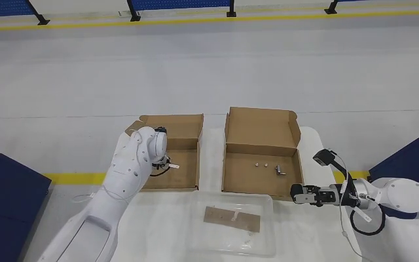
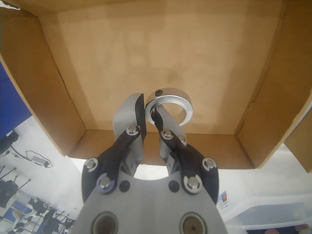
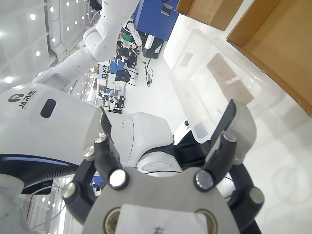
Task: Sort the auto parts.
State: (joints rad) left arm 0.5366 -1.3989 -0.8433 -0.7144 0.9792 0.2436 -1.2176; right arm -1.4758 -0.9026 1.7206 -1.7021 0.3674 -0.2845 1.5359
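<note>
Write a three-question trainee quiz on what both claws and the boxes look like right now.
1. True or false: the right claw holds a part.
2. Over the left cardboard box, how does the left claw grip the metal ring? A: one finger inside the ring, one outside. B: both fingers outside it. C: it does not touch it.
3. Fill in: the small parts lie in the ___ cardboard box.

Key
1. False: it is open and empty.
2. A.
3. Right: they lie in the right cardboard box.
</note>
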